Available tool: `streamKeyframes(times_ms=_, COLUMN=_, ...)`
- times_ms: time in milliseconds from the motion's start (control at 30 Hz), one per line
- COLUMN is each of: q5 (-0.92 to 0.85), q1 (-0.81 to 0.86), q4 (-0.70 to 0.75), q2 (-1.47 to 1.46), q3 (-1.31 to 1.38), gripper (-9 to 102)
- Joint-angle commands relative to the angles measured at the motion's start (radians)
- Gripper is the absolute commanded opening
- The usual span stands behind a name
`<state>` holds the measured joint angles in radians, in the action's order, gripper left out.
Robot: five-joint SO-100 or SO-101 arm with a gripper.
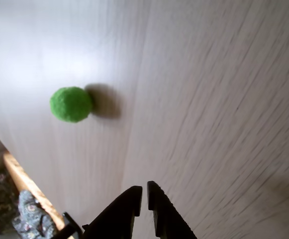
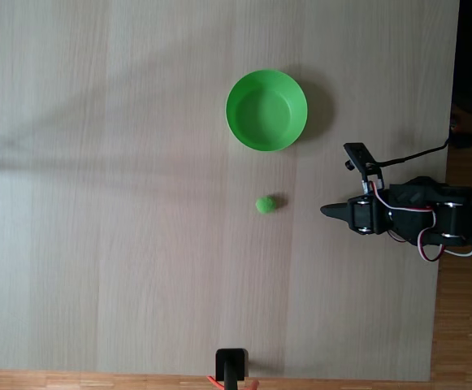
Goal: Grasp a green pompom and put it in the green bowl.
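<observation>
A small fuzzy green pompom [image 1: 71, 104] [image 2: 265, 205] lies on the pale wood table. The green bowl [image 2: 266, 110] stands upright and holds nothing, a little above the pompom in the fixed view. My gripper [image 1: 144, 189] [image 2: 325, 210] is shut, its black fingers pressed nearly together with nothing between them. It hovers to the right of the pompom in the fixed view, apart from it and pointing toward it. In the wrist view the pompom sits up and to the left of the fingertips.
The arm's base and cables [image 2: 439, 223] sit at the table's right edge in the fixed view. A black stand [image 2: 231, 367] rises at the bottom edge. The table edge [image 1: 30, 186] and the floor beyond it show at the wrist view's lower left.
</observation>
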<state>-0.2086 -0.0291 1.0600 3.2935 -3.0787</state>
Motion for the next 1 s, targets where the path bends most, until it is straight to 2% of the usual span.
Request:
streamKeyframes(times_ms=0, q5=0.002, q1=-0.014, q4=-0.003, q2=0.057, q3=0.026, gripper=0)
streamKeyframes(times_ms=667, q5=0.002, q1=-0.008, q4=-0.003, q2=0.057, q3=0.031, gripper=0)
streamKeyframes(times_ms=967, q5=0.0, q1=-0.002, q4=0.0, q2=-0.031, q3=0.155, gripper=0)
